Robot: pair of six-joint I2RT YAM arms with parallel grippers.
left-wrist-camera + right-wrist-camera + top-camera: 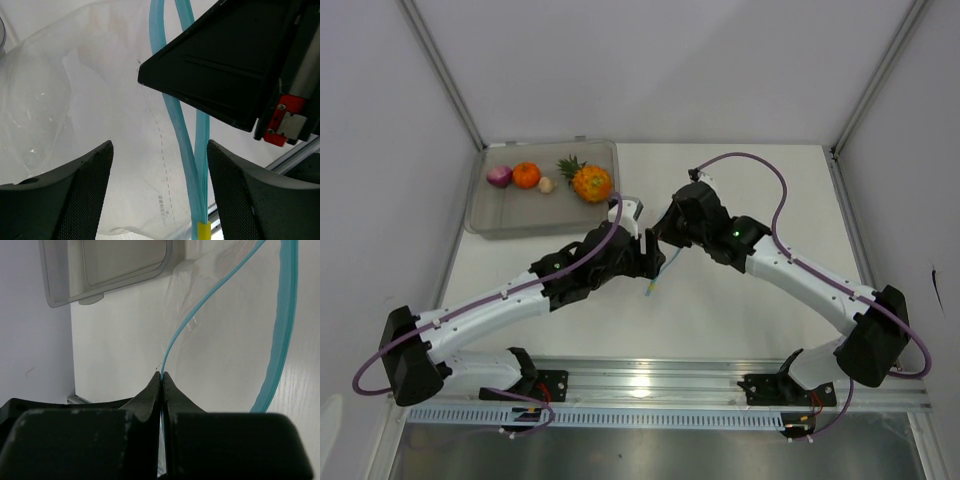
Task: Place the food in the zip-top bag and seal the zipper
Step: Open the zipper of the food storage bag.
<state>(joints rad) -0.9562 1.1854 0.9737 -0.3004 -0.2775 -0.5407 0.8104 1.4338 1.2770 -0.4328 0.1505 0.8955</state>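
Observation:
The food lies in the grey tray (pixel 480 222) at the back left: the purple-red onion (pixel 498 176), the orange (pixel 526 174), the tiny beige bulb (pixel 547 184) and the pineapple (pixel 590 182). The clear zip-top bag (pixel 45 100) hangs over mid-table, its mouth held apart. My right gripper (pixel 161 376) is shut on one strip of the light blue zipper (pixel 280 340). My left gripper (pixel 160 195) is open, and both zipper strips (pixel 175 115) run between its fingers, close to the right finger (pixel 250 200). In the top view the two grippers meet (pixel 652 245), mostly hiding the bag.
The tray's corner shows in the right wrist view (pixel 105 270), beyond the bag. The right gripper's black body (pixel 235 65) hangs just above the left gripper's jaws. White walls enclose the table on the left, back and right. A metal rail (pixel 650 385) runs along the near edge.

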